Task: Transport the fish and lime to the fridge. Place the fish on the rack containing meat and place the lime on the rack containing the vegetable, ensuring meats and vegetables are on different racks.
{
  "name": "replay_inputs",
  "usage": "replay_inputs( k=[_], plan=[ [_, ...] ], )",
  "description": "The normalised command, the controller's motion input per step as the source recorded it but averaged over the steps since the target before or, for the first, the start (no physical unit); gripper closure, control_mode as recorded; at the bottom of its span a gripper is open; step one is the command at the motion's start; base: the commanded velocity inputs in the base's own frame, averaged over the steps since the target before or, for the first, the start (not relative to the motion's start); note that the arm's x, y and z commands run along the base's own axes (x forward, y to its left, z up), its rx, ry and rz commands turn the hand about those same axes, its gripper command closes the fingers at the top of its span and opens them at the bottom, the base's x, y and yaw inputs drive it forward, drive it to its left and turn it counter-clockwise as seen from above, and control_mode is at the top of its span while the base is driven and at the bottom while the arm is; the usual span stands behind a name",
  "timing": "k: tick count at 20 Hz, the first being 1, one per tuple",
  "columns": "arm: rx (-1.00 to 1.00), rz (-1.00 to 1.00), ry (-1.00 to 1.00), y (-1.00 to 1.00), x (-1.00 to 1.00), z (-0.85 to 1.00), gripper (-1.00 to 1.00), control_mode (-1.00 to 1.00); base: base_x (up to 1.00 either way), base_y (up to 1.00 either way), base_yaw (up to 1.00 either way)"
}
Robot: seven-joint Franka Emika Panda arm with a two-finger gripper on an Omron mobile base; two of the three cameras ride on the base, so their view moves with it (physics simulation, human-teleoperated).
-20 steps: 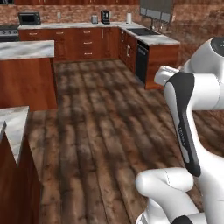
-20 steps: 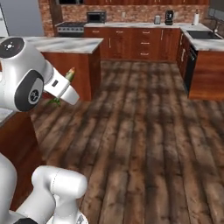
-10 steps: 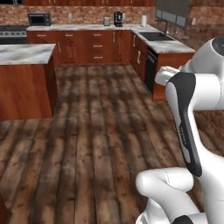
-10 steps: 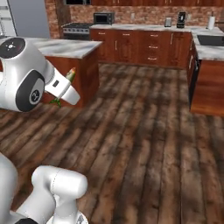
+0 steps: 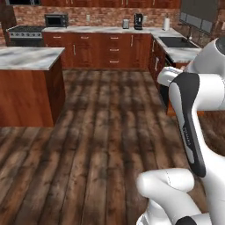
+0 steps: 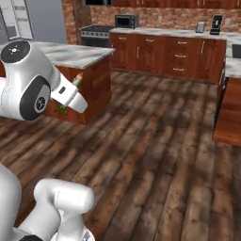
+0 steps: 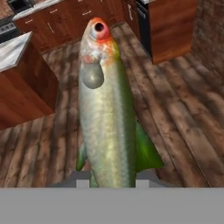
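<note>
The white two-finger gripper point(image 6: 70, 96) is clamped on the slim greenish-yellow fish point(image 7: 107, 113), pinching it low on the body near the tail so that the fish stands out past the fingers. Up close from the hand, the fish shows silvery scales, a green fin on each side and an orange-red head with a round eye at its far tip. Seen from the right base side, only the reddish head end and a bit of green fin poke out around the white hand, held up in the air over the dark brown plank floor point(image 5: 101, 145).

Beyond the fish stands a reddish-wood kitchen island with a grey marble top point(image 6: 82, 54). Farther back runs a row of reddish-wood cabinets under a pale counter point(image 5: 105, 46) against a brick wall, with a small dark microwave point(image 5: 56, 20) on it. At the far left of the right base view stands a whitish fridge, open with its shelves showing, beside a plain grey surface point(image 6: 44, 21).
</note>
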Motion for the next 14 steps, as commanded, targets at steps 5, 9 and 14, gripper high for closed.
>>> replay_inputs(
  k=[5,9,14],
  plan=[
    [0.0,0.0,0.0,0.0,0.0,0.0,1.0,1.0,1.0,-0.5,0.29],
    [0.0,0.0,0.0,0.0,0.0,0.0,1.0,1.0,1.0,-0.43,0.28],
    [0.0,0.0,0.0,0.0,0.0,0.0,1.0,1.0,1.0,-0.67,0.27]
  ],
)
